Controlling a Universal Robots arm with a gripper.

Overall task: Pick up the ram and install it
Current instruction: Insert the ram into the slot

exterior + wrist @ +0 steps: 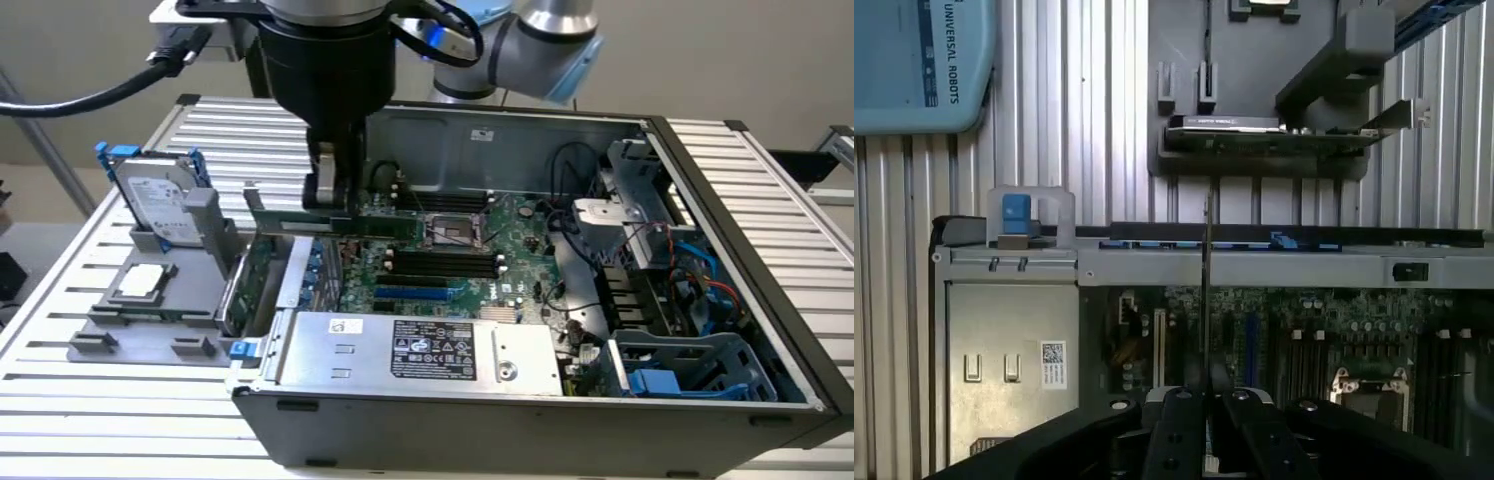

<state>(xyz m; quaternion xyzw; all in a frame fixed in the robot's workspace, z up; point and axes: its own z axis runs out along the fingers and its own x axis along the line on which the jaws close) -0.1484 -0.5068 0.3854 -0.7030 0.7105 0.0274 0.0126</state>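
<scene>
Closest to my wrist camera are the two black fingers (1179, 435) of the gripper (1206, 400), clamped on the ram (1206, 260), which I see edge-on as a thin line running out from between them. In the exterior view the green stick hangs level and lengthwise under the gripper, above the open computer case (747, 420), with one end out past its wall. Beneath the gripper lies the motherboard (521, 240). Its black slots (441, 262) are below the ram, and the stick is not seated in any of them. The processor socket (454, 232) sits just beside those slots. A silver power supply (400, 350) fills the case corner off to one side of the gripper. Beyond the ram's far end, outside the case wall, a grey fixture (134, 330) on the slatted table (54, 400) holds the expansion card (1274, 140) and an upright hard drive (158, 205).
</scene>
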